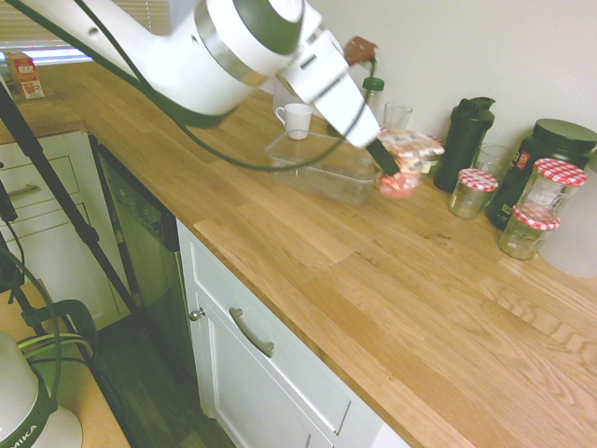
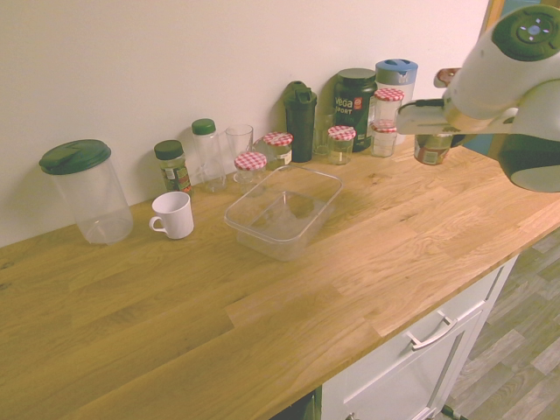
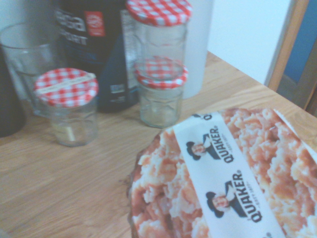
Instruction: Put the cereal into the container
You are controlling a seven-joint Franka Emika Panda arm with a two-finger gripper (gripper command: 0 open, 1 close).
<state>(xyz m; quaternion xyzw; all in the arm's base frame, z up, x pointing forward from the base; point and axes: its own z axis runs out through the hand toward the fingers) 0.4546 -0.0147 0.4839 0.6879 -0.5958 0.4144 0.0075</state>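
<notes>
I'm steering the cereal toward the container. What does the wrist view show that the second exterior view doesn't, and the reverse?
Only the wrist view: the cereal cup's lid face-on, with readable QUAKER print.

Only the second exterior view: the clear container, the white mug, the green-lidded pitcher and the arm.

Both: the cereal cup, the dark Vega tub, and red-checked jars, including the stacked pair.

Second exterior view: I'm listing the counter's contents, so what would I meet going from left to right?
Green-lidded pitcher, mug, green-capped bottle, container, black tub, cereal cup.
</notes>
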